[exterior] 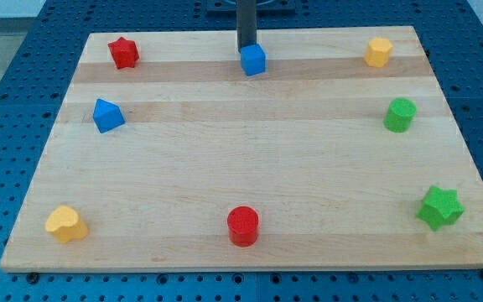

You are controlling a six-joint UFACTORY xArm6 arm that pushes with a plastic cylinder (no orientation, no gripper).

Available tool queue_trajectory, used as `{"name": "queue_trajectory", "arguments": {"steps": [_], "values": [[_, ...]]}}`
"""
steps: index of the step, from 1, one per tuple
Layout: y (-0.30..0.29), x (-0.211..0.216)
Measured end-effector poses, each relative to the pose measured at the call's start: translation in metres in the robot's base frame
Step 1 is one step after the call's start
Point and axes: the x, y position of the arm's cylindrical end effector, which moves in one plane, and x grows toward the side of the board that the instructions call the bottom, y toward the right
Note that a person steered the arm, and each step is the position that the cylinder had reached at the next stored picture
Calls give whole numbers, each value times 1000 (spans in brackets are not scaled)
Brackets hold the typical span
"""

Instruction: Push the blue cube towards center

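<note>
The blue cube [253,59] sits at the table's [241,184] far edge, midway across — well short of center. My tip [246,47] stands just behind it, seemingly touching. There are no jaws — only the rod. Nearly the whole push remains.

**Rod upright at the far edge**

My rod comes in from twelve o'clock, straight down and upright, dark along its whole visible length. My tip [246,46] sits low at the tabletop [250,168], near its twelve o'clock edge, close to the middle of that edge.
</note>
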Motion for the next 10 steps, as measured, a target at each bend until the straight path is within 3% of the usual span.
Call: {"name": "queue_trajectory", "arguments": {"steps": [2, 3, 5, 7, 8, 9, 10], "values": [[4, -4], [43, -35], [1, -30], [-38, 31], [-36, 13], [-12, -36], [23, -41]]}}
